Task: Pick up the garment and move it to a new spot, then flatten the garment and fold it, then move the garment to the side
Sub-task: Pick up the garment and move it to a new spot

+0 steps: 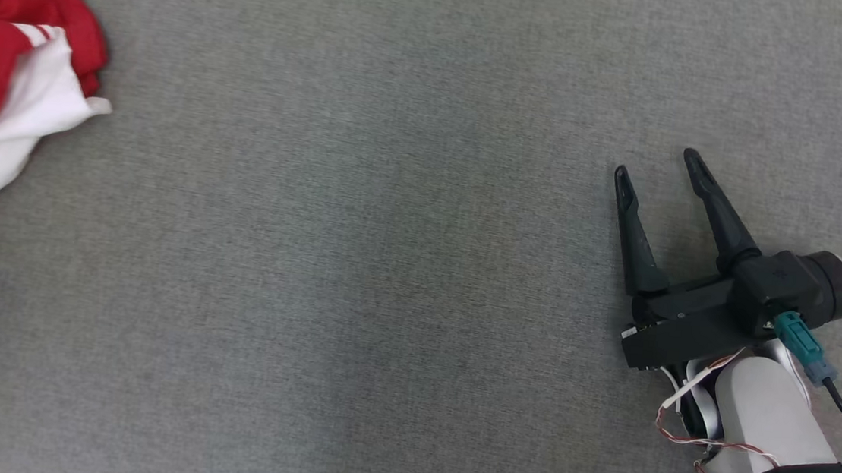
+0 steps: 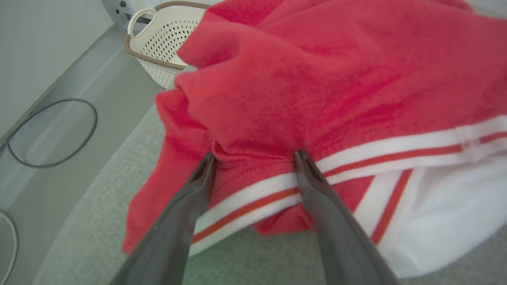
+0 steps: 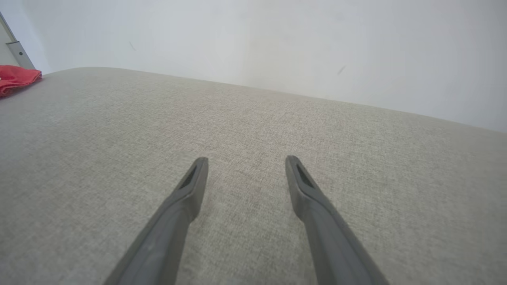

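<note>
The garment [image 1: 12, 71] is red and white with striped bands, lying crumpled at the far left edge of the grey surface in the head view. In the left wrist view the garment [image 2: 336, 87] is close up, and my left gripper [image 2: 255, 156] is open with its two fingertips touching a red fold just above the white stripe. My right gripper [image 1: 657, 169] is open over bare grey fabric at the lower right, far from the cloth. From the right wrist, a corner of the garment [image 3: 18, 77] shows at the far left, and that gripper [image 3: 245, 160] holds nothing.
A white perforated basket [image 2: 158, 47] with a brown rim stands beyond the garment, off the grey surface. Dark cable loops [image 2: 51, 132] lie on the floor to its left. A pale wall [image 3: 277, 43] rises behind the surface's far edge. A wide stretch of grey surface [image 1: 350, 261] separates the grippers.
</note>
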You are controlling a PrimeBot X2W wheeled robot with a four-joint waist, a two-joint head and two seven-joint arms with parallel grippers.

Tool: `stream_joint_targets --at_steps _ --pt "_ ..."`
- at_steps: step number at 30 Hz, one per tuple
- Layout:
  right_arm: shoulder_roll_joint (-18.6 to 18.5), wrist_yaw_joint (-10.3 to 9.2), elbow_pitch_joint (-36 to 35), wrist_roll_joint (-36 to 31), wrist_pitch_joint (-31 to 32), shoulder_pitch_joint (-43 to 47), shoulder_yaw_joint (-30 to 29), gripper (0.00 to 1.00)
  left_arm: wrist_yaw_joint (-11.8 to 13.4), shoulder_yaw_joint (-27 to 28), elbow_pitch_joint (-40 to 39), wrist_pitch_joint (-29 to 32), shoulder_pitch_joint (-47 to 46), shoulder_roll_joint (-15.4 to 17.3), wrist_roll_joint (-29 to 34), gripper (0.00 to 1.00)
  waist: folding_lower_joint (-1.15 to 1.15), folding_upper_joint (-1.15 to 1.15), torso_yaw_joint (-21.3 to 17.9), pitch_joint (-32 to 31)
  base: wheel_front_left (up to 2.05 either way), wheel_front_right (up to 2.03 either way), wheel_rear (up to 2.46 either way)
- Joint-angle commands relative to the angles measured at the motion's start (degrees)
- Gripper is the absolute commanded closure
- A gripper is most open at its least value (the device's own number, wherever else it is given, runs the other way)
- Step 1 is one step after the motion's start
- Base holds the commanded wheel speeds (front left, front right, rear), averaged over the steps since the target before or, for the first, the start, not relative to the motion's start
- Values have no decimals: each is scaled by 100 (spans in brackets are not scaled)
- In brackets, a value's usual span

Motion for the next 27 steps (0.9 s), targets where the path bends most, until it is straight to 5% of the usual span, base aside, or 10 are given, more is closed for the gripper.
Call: stream_joint_targets --at_steps 1,13,27 --pt "-70 -9 224 -29 52 185 -67 0 1 -114 50 108 -2 -47 -118 97 0 0 -112 93 0 0 0" --pt "173 -8 255 -27 49 380 -275 0 -5 -915 -584 -625 162 -291 -330 100 0 0 -7 -299 0 0 0" --pt "457 -8 297 201 28 601 -283 0 0 -1355 -2149 -840 795 -1861 -192 100 0 0 -380 -1191 0 0 0"
